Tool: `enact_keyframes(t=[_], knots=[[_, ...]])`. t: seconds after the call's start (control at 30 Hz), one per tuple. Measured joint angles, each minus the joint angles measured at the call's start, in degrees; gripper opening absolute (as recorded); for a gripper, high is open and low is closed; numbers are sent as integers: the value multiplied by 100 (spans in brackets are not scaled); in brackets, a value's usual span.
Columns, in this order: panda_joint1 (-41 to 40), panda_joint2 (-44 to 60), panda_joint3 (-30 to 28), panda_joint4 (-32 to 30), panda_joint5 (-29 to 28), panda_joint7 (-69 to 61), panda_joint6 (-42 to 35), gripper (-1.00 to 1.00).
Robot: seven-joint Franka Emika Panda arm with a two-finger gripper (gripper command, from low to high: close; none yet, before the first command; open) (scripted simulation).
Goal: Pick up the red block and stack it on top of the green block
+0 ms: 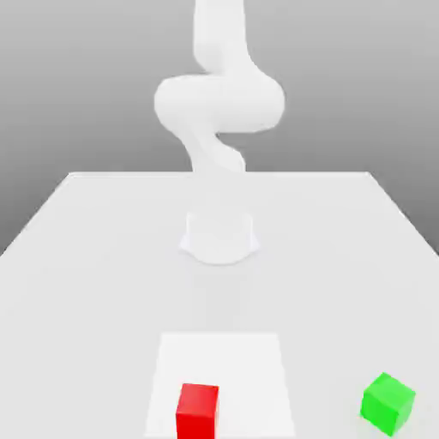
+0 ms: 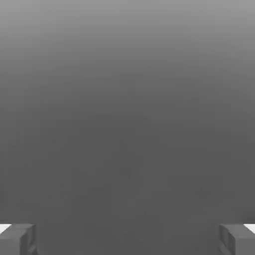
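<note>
Looking at the exterior view, you'll find the red block point(image 1: 197, 411) at the lower centre of the frame, on a paler square patch point(image 1: 249, 360) of the table point(image 1: 86, 257), and the green block point(image 1: 387, 402) at the lower right, well apart from it. The arm point(image 1: 219, 103) rises at upper centre, so the red block lies on the near side of the base, away from the arm's bulk. In the hand view the fingertips point(image 2: 17, 239) sit at opposite lower corners: the gripper point(image 2: 127, 239) is spread wide and holds nothing. Both blocks are plain matte cubes (no long axis to favour), the green one turned corner-on, the red one square to you.
</note>
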Motion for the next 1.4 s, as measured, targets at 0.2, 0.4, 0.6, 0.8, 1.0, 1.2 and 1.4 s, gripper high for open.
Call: enact_keyframes(t=[0.2,0.4,0.6,0.8,1.0,1.2,1.4], knots=[[-41,1282,-30,-199,-10,61,474,0],[-82,2528,-61,-392,-5,110,937,0],[-128,3775,-93,-586,15,149,1398,0],[-173,5021,-111,-779,53,174,1859,0],[-213,6242,-77,-679,102,151,2751,-100],[-220,6334,-70,-665,100,153,2828,-100],[-191,5423,-34,-794,40,152,2044,-100]])
